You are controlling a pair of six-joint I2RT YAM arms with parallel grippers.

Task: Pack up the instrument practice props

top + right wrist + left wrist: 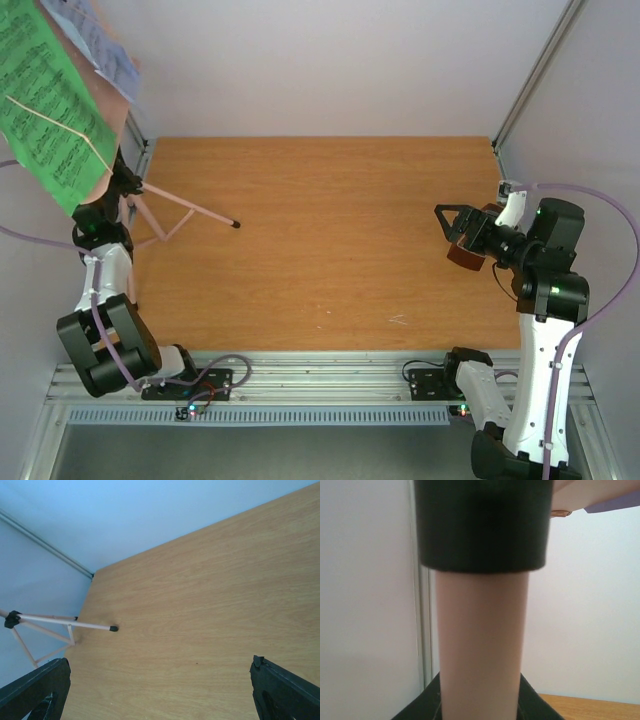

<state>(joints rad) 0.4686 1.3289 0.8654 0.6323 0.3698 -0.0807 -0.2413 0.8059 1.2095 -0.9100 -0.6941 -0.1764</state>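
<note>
Two music sheets [50, 110], one green and one light purple, are propped on the pink stand [190, 206], which is parked at the table's [320, 270] far left corner. One rubber-tipped leg is pointed toward the table's middle. Its pole is clamped by the left gripper [116, 182]. Over by the table's right edge, the reddish-brown metronome [463, 257] is half hidden under the right gripper [447, 226], whose jaws are spread wide.
</note>
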